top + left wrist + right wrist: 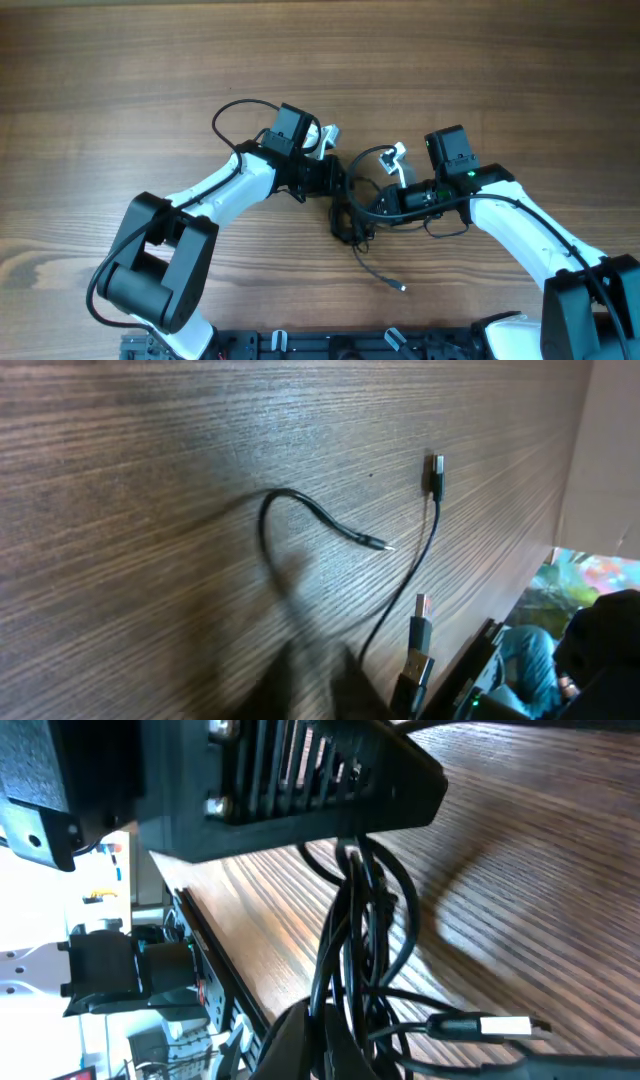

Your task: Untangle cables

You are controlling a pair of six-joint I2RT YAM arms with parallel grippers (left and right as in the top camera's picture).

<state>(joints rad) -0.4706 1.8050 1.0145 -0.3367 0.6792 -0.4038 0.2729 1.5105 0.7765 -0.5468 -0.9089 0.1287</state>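
The cables (pixel 350 222) are thin black wires bunched on the wood table between my two grippers. My right gripper (pixel 325 1040) is shut on several strands, which run taut upward (pixel 350 920) under the black body of the left gripper. My left gripper (pixel 338 185) is just left of the bundle; its fingers (pixel 300 690) show only as a dark blur, closed where a wire (pixel 400 595) runs in. One loose end (pixel 400 287) trails toward the front. Small plug ends (pixel 437 468) lie on the wood, and USB plugs (pixel 420 620) stick up beside the fingers. My right gripper (pixel 365 208) sits right against the bundle.
The two arms almost touch at mid-table. A thicker black cable loop (pixel 225 115) fixed to the left arm arches over the wood. A black rail (pixel 330 345) runs along the table's front edge (pixel 200 950). Bare wood (pixel 150 60) lies to the left and behind.
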